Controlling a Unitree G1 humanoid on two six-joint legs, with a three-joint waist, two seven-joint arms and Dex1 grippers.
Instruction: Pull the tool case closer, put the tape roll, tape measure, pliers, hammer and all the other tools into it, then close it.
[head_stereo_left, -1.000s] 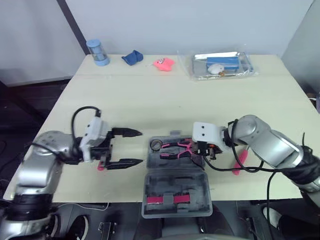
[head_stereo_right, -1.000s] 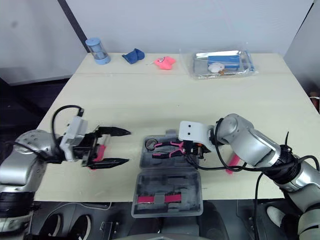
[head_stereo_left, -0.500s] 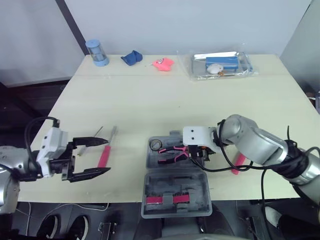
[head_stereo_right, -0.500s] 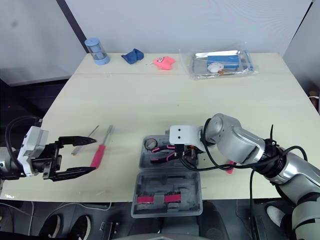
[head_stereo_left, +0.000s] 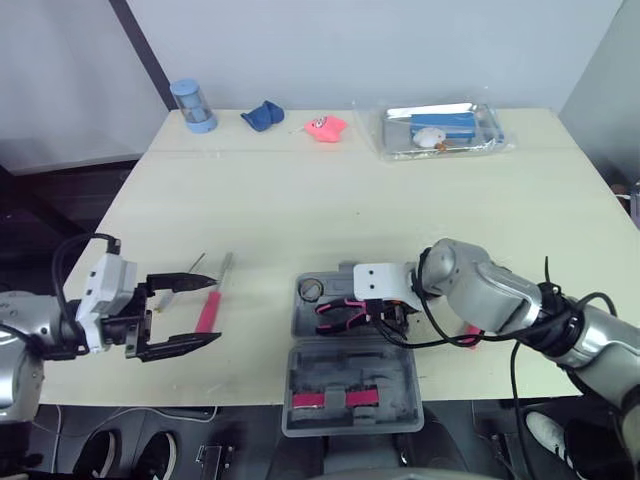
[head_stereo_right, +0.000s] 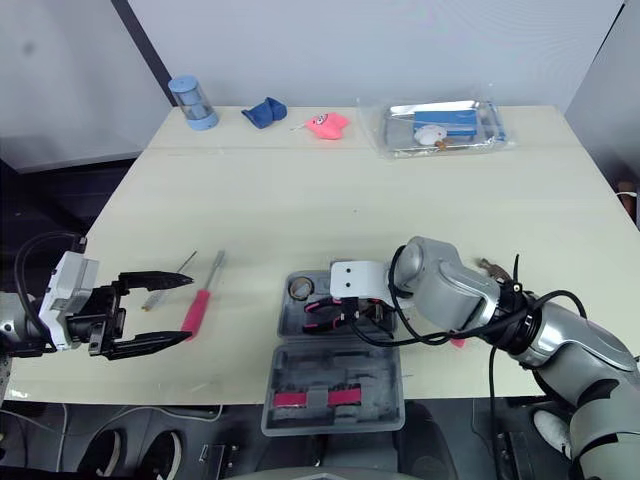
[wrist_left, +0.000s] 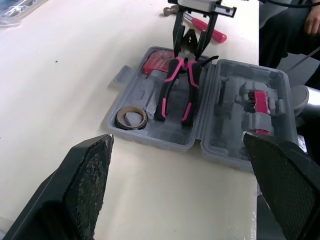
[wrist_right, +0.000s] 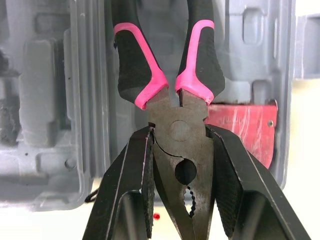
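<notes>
The grey tool case (head_stereo_left: 305, 322) lies open at the table's front edge, its lid (head_stereo_left: 352, 392) folded toward me. Inside lie a tape roll (head_stereo_left: 311, 291) and a red tape measure (wrist_right: 240, 122). My right gripper (head_stereo_left: 384, 312) is shut on the pink-handled pliers' head (wrist_right: 180, 125), which is still above the case. The pink-handled hammer (head_stereo_left: 471, 334) lies behind my right arm. My left gripper (head_stereo_left: 216, 311) hangs open at the front left. A pink screwdriver (head_stereo_right: 198, 308) lies just past its fingertips, and a thin metal tool (head_stereo_right: 186, 263) is beside it.
Along the far edge stand a blue cylinder (head_stereo_left: 193, 105), a blue cloth (head_stereo_left: 264, 114), a pink toy (head_stereo_left: 326, 127) and a clear packet with a blue box (head_stereo_left: 440, 130). The wide middle of the table is bare.
My left arm has drawn back from beside the case to the front left, uncovering the screwdriver. My right gripper has carried the pliers left and down toward the case.
</notes>
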